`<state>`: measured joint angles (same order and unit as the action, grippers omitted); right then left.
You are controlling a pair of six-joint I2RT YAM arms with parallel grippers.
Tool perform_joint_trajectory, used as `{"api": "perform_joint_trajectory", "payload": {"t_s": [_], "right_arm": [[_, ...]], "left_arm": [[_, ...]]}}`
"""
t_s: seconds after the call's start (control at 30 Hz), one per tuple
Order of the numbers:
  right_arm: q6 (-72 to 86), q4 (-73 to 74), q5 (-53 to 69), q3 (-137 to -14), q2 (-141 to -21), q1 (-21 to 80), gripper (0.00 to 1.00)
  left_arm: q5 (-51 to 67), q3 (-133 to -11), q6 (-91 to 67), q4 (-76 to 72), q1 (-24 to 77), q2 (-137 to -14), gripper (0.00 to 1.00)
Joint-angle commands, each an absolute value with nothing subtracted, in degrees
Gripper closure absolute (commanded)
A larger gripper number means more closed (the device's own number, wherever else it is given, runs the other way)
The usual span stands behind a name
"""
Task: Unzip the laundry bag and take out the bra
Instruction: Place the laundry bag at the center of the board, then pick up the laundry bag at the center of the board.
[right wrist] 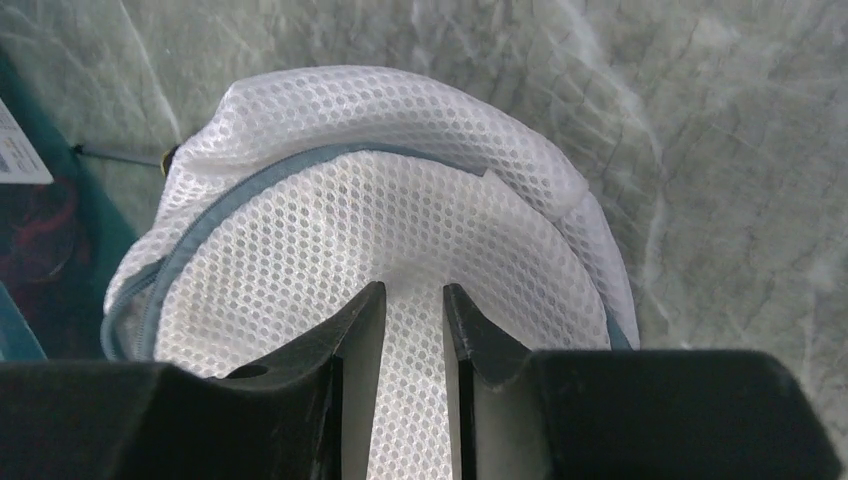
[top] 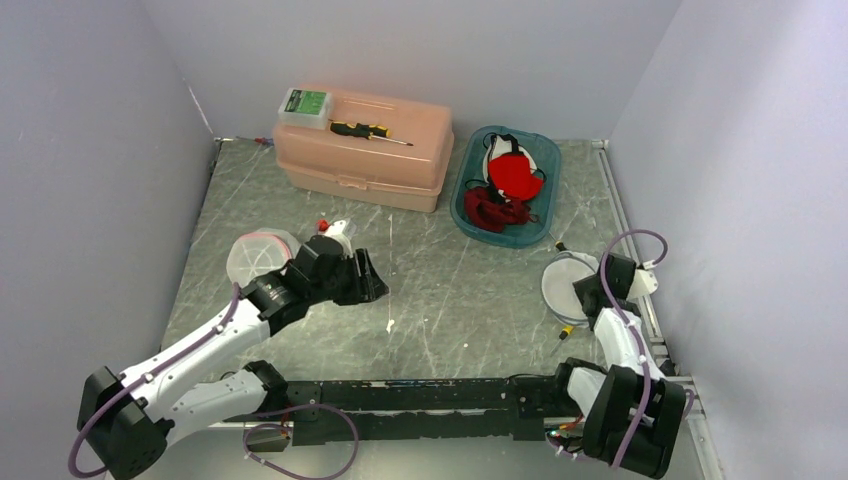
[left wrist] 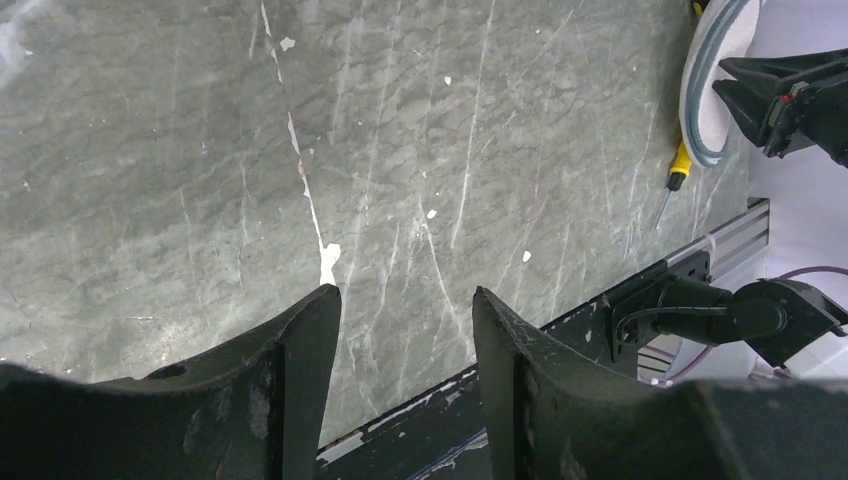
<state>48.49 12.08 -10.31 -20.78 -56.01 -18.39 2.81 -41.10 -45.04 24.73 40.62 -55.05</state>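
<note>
A grey-green marbled table [top: 450, 300] is seen from above, with two robot arms mounted at 6 o'clock. The white mesh laundry bag [top: 560, 285] lies flat on the table at about 3 o'clock, beside the right edge and under the right gripper [top: 588, 297]. From above the bag looks close to round, so no clear long axis can be made out. In the right wrist view its domed edge points to 12 o'clock, away from the fingers, and a grey-blue zipper [right wrist: 190, 240] is seen curving along the rim from 8 o'clock up towards 12 o'clock. The right jaws are slightly open, with no fold of the mesh pinched between them. The left gripper [left wrist: 405, 295] is held near the centre of the table, at about 9 o'clock, its jaws spread apart with only bare table between them. A teal tray [top: 465, 215] holding red fabric [top: 512, 178] is placed at 1 o'clock, and a pink toolbox [top: 365, 160] at 12 o'clock.
</note>
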Motion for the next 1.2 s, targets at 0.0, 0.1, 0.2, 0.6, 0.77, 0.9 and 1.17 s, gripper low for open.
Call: {"api": "perform_joint_trajectory", "payload": {"t_s": [0.0,0.1,0.2,0.6,0.77,0.9,1.17], "right_arm": [[47.8,7.6,-9.3,-19.7,-56.6,-20.2,0.65],[47.3,8.2,-7.6,-20.1,-53.3,-20.1,0.55],[47.6,10.7,-6.5,-21.6,-48.7,-19.1,0.4],[46.9,21.2,-12.1,-38.3,-37.2,-5.1,0.24],[41.6,17.4,-11.7,-43.8,-37.6,12.9,0.26],[36.3,11.5,-12.9,-46.6,-45.3,32.1,0.27],[31.5,-8.1,-2.1,-51.0,-74.0,52.7,0.23]], "left_arm": [[0.8,-41.0,-43.6,25.7,40.6,-52.3,0.43],[0.5,-41.4,-43.4,26.4,40.6,-51.8,0.43],[0.7,-42.1,-43.3,26.9,40.6,-51.6,0.43],[-3.0,-44.3,-43.5,32.4,40.6,-48.8,0.43],[-9.5,-45.1,-43.4,36.7,40.6,-46.4,0.43],[-18.1,-46.3,-44.3,40.6,40.5,-45.2,0.38],[-26.7,-51.1,-45.7,47.8,40.3,-43.7,0.33]]}}
